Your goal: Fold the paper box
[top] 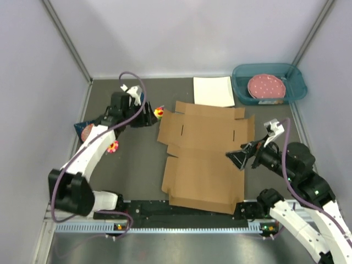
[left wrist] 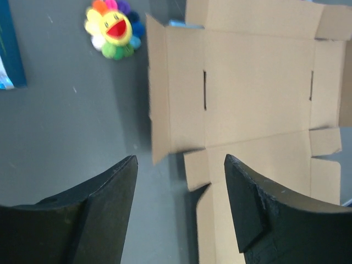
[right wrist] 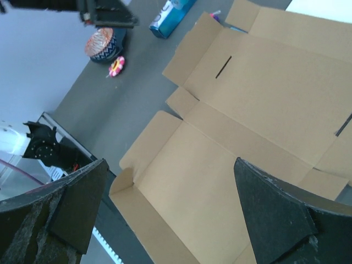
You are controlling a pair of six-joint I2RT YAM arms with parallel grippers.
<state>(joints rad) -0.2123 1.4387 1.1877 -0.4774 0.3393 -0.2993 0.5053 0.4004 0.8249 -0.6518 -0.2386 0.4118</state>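
Note:
The paper box (top: 206, 157) lies unfolded in the middle of the dark table as a brown cardboard sheet; its near and left flaps stand up a little. My left gripper (top: 145, 118) hovers just beyond the sheet's far left corner. In the left wrist view the left gripper (left wrist: 179, 181) is open with nothing between its fingers, and the paper box (left wrist: 253, 93) lies ahead and to the right. My right gripper (top: 241, 153) hangs over the sheet's right side. In the right wrist view the right gripper (right wrist: 170, 181) is wide open above the near panel of the paper box (right wrist: 220, 181), clear of it.
A white square plate (top: 213, 91) lies behind the sheet, and a teal bin (top: 294, 82) holding a pink plate stands at the back right. A rainbow flower toy (top: 159, 113) sits by the left gripper. A second flower toy (top: 113, 146), a patterned bowl (right wrist: 102, 44) and a blue pack (right wrist: 170, 16) are at the left.

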